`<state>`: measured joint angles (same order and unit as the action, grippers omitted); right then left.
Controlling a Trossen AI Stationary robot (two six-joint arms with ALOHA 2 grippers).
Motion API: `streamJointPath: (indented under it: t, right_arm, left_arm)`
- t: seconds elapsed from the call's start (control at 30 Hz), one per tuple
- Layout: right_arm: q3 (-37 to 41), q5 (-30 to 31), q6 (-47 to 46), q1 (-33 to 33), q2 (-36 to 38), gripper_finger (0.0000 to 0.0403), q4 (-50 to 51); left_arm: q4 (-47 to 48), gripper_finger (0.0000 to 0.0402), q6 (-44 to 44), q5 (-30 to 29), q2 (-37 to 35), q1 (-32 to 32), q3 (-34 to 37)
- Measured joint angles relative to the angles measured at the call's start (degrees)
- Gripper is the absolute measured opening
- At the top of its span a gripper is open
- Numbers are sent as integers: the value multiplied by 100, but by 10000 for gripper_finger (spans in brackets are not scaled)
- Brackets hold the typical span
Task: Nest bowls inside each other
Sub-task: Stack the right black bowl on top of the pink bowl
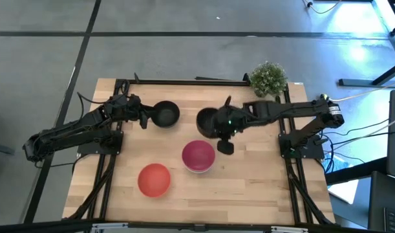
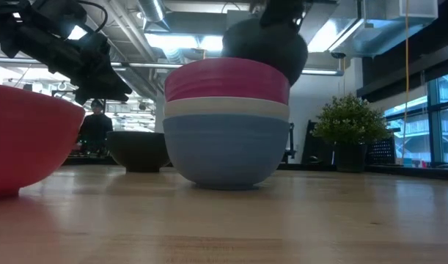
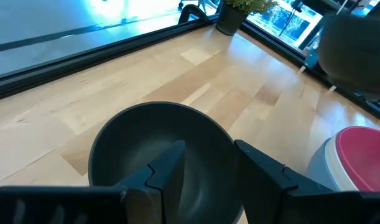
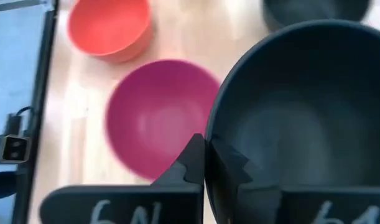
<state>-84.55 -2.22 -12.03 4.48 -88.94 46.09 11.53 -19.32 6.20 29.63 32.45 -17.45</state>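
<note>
My right gripper point(image 4: 213, 163) is shut on a black bowl point(image 1: 207, 121), which shows in the low view as a black bowl point(image 2: 267, 40) in the air above the stack. That stack point(image 1: 198, 156) is magenta-pink in white in blue and stands on its base mid-table. A red bowl point(image 1: 154, 179) sits toward the near left. My left gripper point(image 3: 205, 165) is open above the second black bowl point(image 1: 165, 114). My right gripper pinches the lifted black bowl by its rim point(image 4: 209, 134), one finger point(image 4: 188, 163) outside the wall and the other inside the hollow. The bowl is clear of the table, mouth up. My left gripper hovers above the second bowl's rim point(image 3: 230, 138); it does not touch.
A small green potted plant point(image 1: 268, 77) stands at the far right corner of the wooden table point(image 1: 262, 188). Bare wood lies along the near edge and to the right of the stack. Arm bases and cables run down both sides.
</note>
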Motion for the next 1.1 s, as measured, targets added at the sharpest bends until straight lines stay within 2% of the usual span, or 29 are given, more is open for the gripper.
streamJointPath:
  t: [0.23,0.57,0.67,0.83,0.97,1.1]
  right_arm:
    - [0,214,-587,620,-1,9,-380]
    - [-45,107,-859,887,-195,9,-730]
    - [-489,69,-622,1008,-574,9,-377]
    - [-1702,235,-83,1117,-1430,9,759]
    - [-2441,276,166,1147,-1851,9,978]
    - [-2768,231,96,1202,-2089,9,1024]
  left_arm:
    - [-2,131,1,2,1,1,0]
    - [0,131,45,46,0,0,1]
    - [0,131,47,48,0,2,0]
    - [4,131,46,91,2,0,1]
    - [4,131,30,293,2,0,0]
    - [9,131,-6,495,0,0,2]
